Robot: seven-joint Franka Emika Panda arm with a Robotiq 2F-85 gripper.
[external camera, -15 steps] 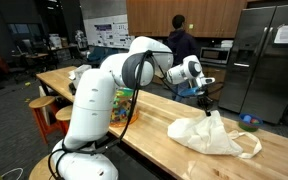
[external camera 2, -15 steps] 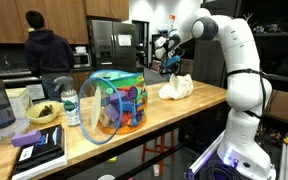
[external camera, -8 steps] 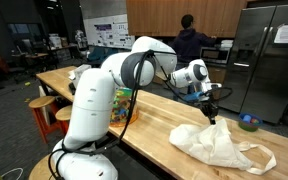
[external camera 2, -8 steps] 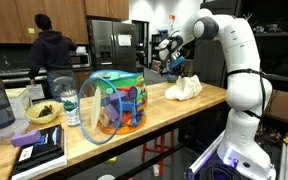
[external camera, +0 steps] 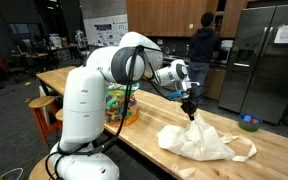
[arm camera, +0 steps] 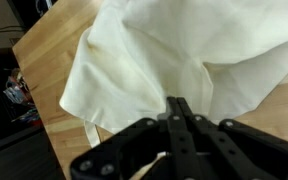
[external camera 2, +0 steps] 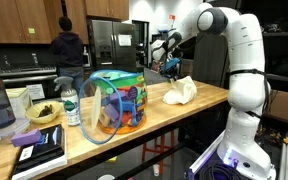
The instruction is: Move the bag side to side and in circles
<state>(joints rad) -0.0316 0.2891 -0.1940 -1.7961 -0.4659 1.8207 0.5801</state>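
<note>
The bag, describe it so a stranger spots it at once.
Find the long wooden counter by the white robot arm. The bag lies crumpled there, its top pinched by the shut gripper. It is plain cream cloth with thin straps, unlike the colourful clear toy tub.

A long pale wooden worktop [external camera: 284, 150] ran from 9 o'clock down to 4 o'clock in an exterior view. Behind it, at 3 o'clock, stood a tall steel fridge [external camera: 269, 55], and brown wooden cabinets [external camera: 164, 15] hung at 12 o'clock. A white poster board [external camera: 105, 33] stood on the far wall at 11 o'clock. A round wooden stool [external camera: 41, 104] stood on the dark floor [external camera: 9, 135] at 8 o'clock. A person [external camera: 202, 48] in dark clothes stood at the back counter at 1 o'clock. In that exterior view the room was dim beyond the worktop.
</note>
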